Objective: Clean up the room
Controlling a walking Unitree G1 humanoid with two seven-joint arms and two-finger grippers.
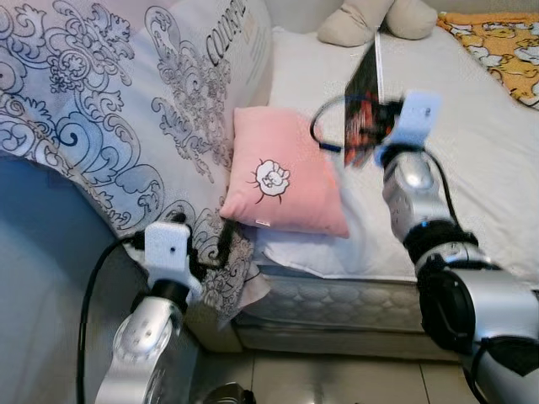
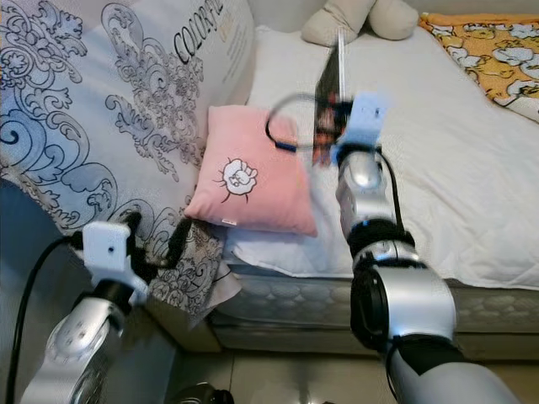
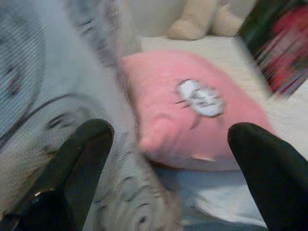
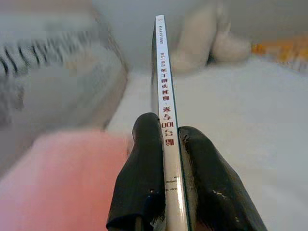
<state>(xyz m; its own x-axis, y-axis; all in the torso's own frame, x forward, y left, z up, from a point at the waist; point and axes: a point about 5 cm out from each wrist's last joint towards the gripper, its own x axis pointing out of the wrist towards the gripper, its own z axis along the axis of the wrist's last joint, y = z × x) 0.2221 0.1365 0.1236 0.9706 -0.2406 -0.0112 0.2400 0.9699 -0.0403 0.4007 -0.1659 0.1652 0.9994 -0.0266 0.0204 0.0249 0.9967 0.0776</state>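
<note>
home bedroom, bed [image 1: 472, 160] with white sheet, pink cushion [image 1: 282, 172] at its edge, patterned duvet [image 1: 101, 109], plush toy [image 1: 370, 18] at the far end

Right gripper [image 1: 364, 135]: holding a book [image 1: 364, 88] upright over the white bed [image 1: 472, 143]
Pink pillow [image 1: 282, 172]: lying beside it — against patterned duvet [image 1: 118, 109]

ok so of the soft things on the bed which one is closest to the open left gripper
The pink cushion with the small white motif. The left gripper points straight at it, while the beige plush toy lies far back at the head of the bed.
</note>
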